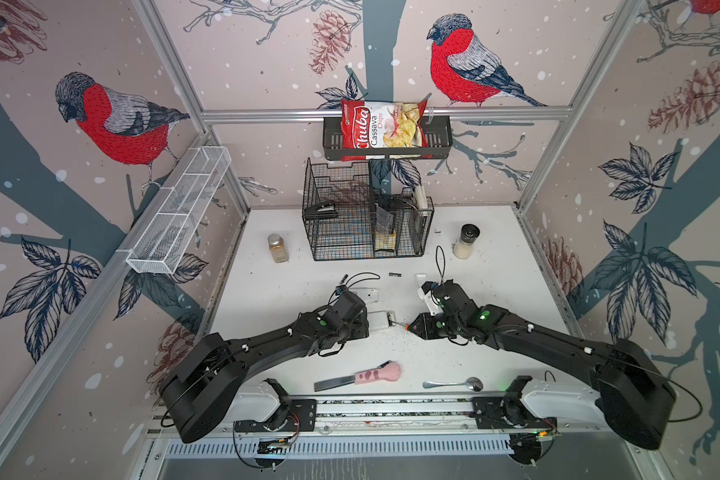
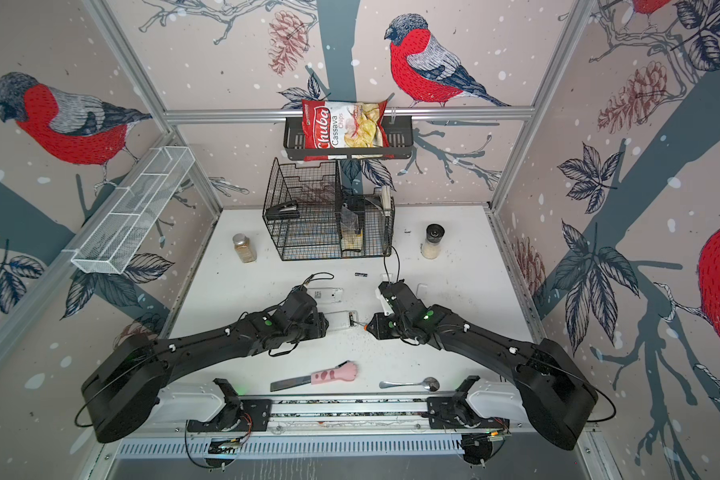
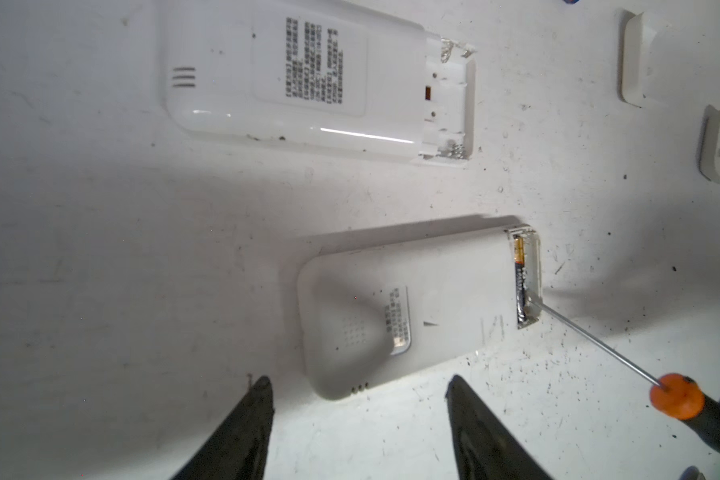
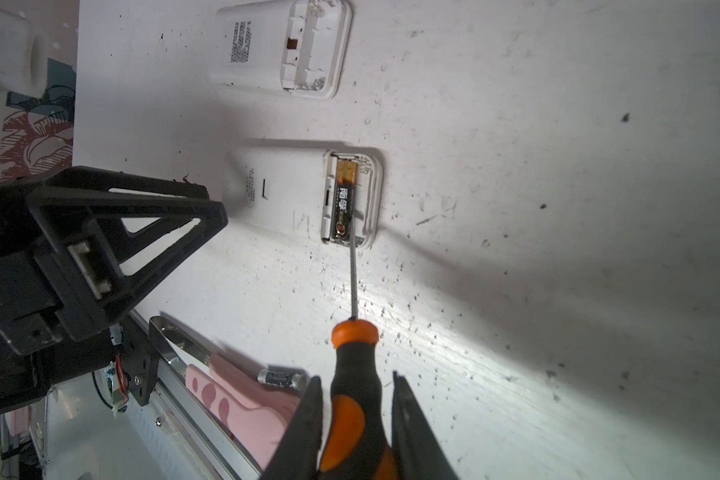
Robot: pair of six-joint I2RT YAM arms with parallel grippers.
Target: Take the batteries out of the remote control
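Black with a gold-orange end, the battery [image 4: 341, 203] lies in the open bay at one end of the remote [image 4: 283, 191]. White print on its wrap is too small to read. The remote is white plastic, face down on the desk [image 1: 508, 282], near centre in both top views, btwn the two arms. Its back label can't be read.

The screwdriver [image 4: 356, 345] has a thin steel shaft & an orange/black handle, and its tip sits at the battery's end by the bay edge. The right end effector [image 4: 355, 376] is clamped on that handle. The left end effector [image 3: 358, 379] stands wide, fingers either side of the remote's other end; can't tell if they touch.

The 2nd remote [image 3: 308, 83] lies just beyond, bay open w/ springs showing, label text unreadable. A loose battery [image 1: 395, 274] lies farther back on the desk. A 2nd loose battery [image 4: 281, 377] lies by the pink-handled knife [image 4: 233, 399]. The chip bag [image 1: 381, 129] in the wall basket [image 1: 437, 141] reads "Chuba Cassava Chips".
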